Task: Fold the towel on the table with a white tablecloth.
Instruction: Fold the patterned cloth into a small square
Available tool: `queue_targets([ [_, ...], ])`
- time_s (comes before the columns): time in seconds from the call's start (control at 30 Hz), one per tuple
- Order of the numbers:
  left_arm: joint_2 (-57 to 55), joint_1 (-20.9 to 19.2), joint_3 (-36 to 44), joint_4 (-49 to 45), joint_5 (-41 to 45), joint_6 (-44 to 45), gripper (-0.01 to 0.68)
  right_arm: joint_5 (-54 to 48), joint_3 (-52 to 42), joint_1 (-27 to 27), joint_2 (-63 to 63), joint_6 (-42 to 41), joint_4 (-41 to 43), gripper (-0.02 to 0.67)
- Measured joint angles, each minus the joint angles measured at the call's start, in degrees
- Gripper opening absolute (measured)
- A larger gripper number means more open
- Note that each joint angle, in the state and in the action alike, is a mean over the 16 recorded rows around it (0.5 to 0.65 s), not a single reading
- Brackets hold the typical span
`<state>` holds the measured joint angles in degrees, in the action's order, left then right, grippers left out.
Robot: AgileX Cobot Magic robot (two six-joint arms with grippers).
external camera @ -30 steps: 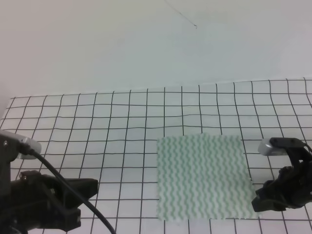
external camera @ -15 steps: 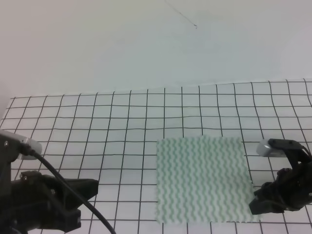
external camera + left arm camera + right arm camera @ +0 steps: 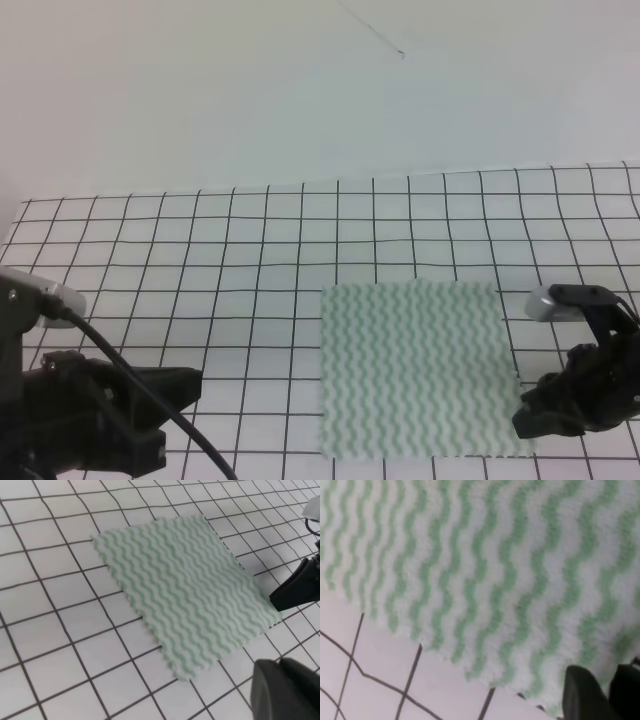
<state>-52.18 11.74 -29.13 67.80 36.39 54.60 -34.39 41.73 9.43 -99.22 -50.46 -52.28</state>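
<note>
White gridded tabletop (image 3: 200,230) under a plain pale wall. Left claw (image 3: 185,385) low at near-left, well apart from towel, holding nothing; opening cannot be told. Towel (image 3: 415,365) flat, unfolded, right of centre. Right claw (image 3: 530,420) at towel's near-right corner, touching its edge; fingertips (image 3: 582,695) close together; grip cannot be told.

A: The towel (image 3: 414,368) looks soft, matt cloth, fuzzy in the right wrist view, with frayed wavy edges.

B: The table (image 3: 200,260) cover is smooth matt cloth. The right end effector (image 3: 528,425) looks matt black plastic.
</note>
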Motion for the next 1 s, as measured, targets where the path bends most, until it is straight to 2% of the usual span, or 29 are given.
queue_targets([
  [0.63, 0.0, 0.0, 0.15, 0.05, 0.41, -0.02, -0.001, 0.76, 2.16, -0.01, 0.0, -1.02, -1.9, 0.002],
  [0.83, 0.0, 0.0, 0.15, 0.05, 0.6, -0.02, -0.001, 0.01, 6.27, -0.04, -0.04, -0.01, -1.84, -0.003],
  [1.0, 0.0, 0.0, 0.16, -0.01, 1.11, 0.01, -0.001, -2.65, 10.24, -0.08, -0.04, 1.3, 1.49, 0.013],
])
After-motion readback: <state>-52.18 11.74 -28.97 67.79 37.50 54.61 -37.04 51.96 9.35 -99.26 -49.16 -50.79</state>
